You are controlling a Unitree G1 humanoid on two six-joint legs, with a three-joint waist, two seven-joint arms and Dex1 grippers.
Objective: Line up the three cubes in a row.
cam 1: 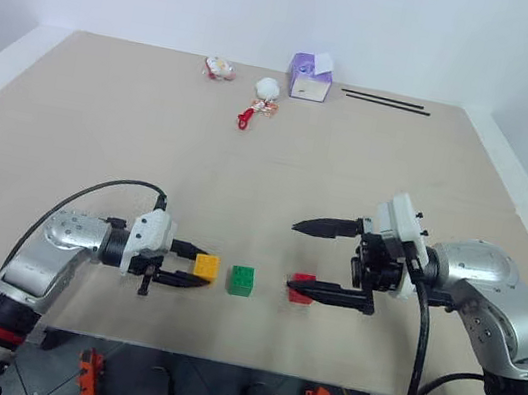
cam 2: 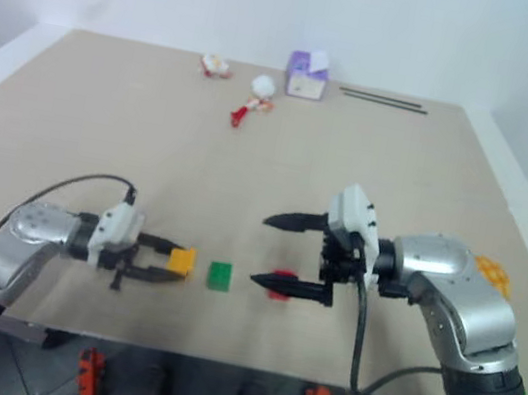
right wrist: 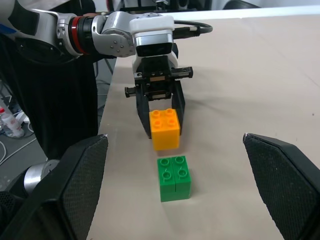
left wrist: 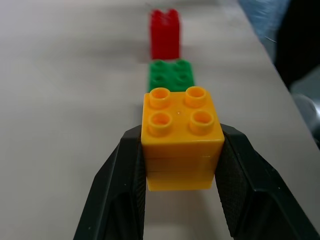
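Note:
Three studded cubes stand in a row near the table's front edge: a yellow-orange cube [cam 1: 206,267], a green cube [cam 1: 241,280] and a red cube [cam 1: 305,278]. My left gripper [cam 1: 199,268] is shut on the yellow-orange cube [left wrist: 181,135], one black pad [left wrist: 132,185] pressed on each side, and the cube rests on the table. The green cube [left wrist: 170,75] sits just beyond it, then the red cube [left wrist: 165,32]. My right gripper [cam 1: 293,255] is open wide and points left. Its lower finger crosses in front of the red cube, and nothing lies between its fingers.
At the table's far side are a purple-and-white box [cam 1: 309,76], a white ball [cam 1: 267,87], a small red item [cam 1: 246,118], a small toy [cam 1: 219,68] and two black sticks [cam 1: 383,101]. A yellow checkered ball [cam 2: 492,273] lies behind my right arm.

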